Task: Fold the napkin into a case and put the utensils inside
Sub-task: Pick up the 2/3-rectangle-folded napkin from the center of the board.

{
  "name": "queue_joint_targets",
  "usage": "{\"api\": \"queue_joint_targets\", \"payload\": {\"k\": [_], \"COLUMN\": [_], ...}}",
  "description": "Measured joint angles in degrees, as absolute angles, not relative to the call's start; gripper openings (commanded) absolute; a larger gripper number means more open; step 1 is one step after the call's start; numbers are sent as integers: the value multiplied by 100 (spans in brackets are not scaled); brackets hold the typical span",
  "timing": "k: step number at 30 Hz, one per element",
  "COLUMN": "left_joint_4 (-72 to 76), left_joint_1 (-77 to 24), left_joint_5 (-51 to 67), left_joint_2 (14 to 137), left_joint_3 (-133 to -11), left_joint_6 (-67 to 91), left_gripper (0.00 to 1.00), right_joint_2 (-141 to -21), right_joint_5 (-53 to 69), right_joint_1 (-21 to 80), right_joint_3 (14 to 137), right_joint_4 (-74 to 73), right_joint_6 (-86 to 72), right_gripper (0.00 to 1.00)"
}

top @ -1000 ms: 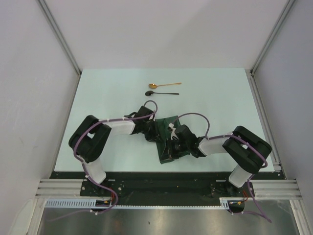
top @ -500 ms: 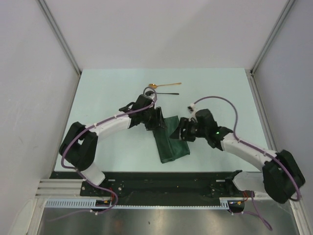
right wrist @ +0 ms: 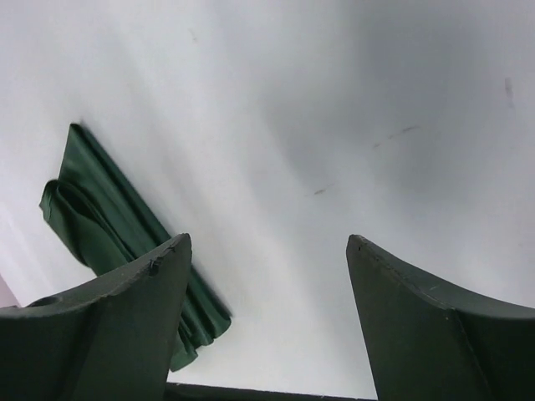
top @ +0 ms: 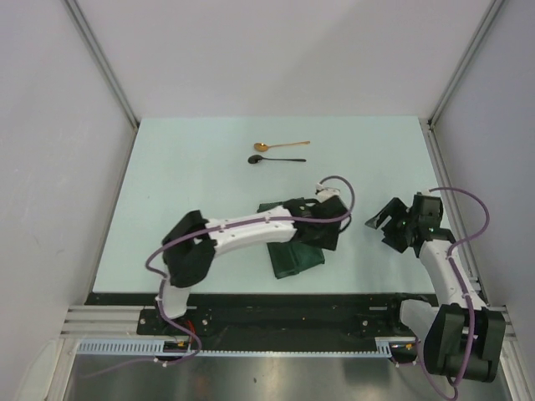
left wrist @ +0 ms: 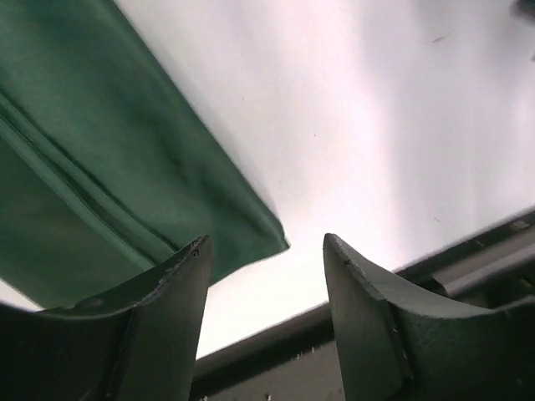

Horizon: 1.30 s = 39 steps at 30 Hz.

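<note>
- Two arms are working over the pale desk [top: 184, 184] in the top view. The left arm [top: 251, 227] is stretching rightward across the middle, and the left claw [top: 326, 238] is hanging over the right side of the dark green napkin [top: 292, 261].
- The napkin is lying folded into a narrow oblong near the desk's near edge. Its far part is hiding under the left arm.
- The right claw [top: 383, 230] is hovering to the right of the napkin with bare desk between them. Its fingers are spreading apart and gripping nothing.
- The gold spoon [top: 280, 146] and the black spoon [top: 276, 159] are lying side by side at the far middle of the desk. The gold one is lying farther back, both bowls are pointing left, and both are well apart from the napkin and the claws.
- In the left wrist view, the left claw [left wrist: 263, 251] is standing wide with nothing between its fingers.
- The napkin [left wrist: 100, 150] is filling the upper left of this view, showing a layered fold line. One corner is pointing into the gap between the fingers, below them on the desk [left wrist: 376, 125].
- A dark rail [left wrist: 468, 267] is running along the lower right.
- In the right wrist view, the right claw [right wrist: 267, 246] is gaping wide and holding nothing, with white desk [right wrist: 334, 125] showing through the gap.
- The napkin [right wrist: 92, 209] is lying at the left, beside and partly behind the left finger. Its layers are curling open at one end.
</note>
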<state>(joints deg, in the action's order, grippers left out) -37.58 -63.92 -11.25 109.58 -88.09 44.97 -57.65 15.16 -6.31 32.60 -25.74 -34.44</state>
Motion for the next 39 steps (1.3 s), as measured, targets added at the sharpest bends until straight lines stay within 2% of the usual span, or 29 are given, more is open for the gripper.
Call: {"api": "queue_joint_targets", "payload": {"k": [4, 8, 18, 21, 24, 29, 36, 39], "left_joint_4": [-4591, -5183, -5778, -5776, -5778, -5618, -5083, -4869], "left_joint_1": [-6814, -7035, -7085, -7085, -7085, -7050, -6873, -6716], "left_joint_5": [-1717, -2018, -2180, -2165, -2147, -2078, -1863, -1728], "left_joint_2": [11994, 12597, 12899, 13041, 13098, 12991, 12057, 11671], "left_joint_3": [-9931, -10543, -10746, -10772, -10792, -10554, -9045, -8571], "left_joint_6": [4674, 4812, 5094, 5103, 5124, 5210, 5271, 5266], "left_gripper": [59, 59, 58, 55, 49, 27, 1, 0], "right_joint_2": [-5760, -5817, -6055, -6055, -6095, -6405, -6976, -7207], "right_joint_5": [1463, 1466, 1802, 1999, 2215, 2617, 3037, 3210], "right_joint_1": [-838, -836, -537, -414, -340, -248, 110, 384], "right_joint_3": [3238, 3232, 3105, 2941, 2777, 2670, 2665, 2657], "right_joint_4": [-2622, -2569, -2191, -1931, -1695, -1251, -578, -242], "right_joint_6": [-3444, -3415, -3151, -3116, -3111, -3140, -3251, -3395], "right_gripper": [80, 80, 82, 82, 81, 77, 75, 78]}}
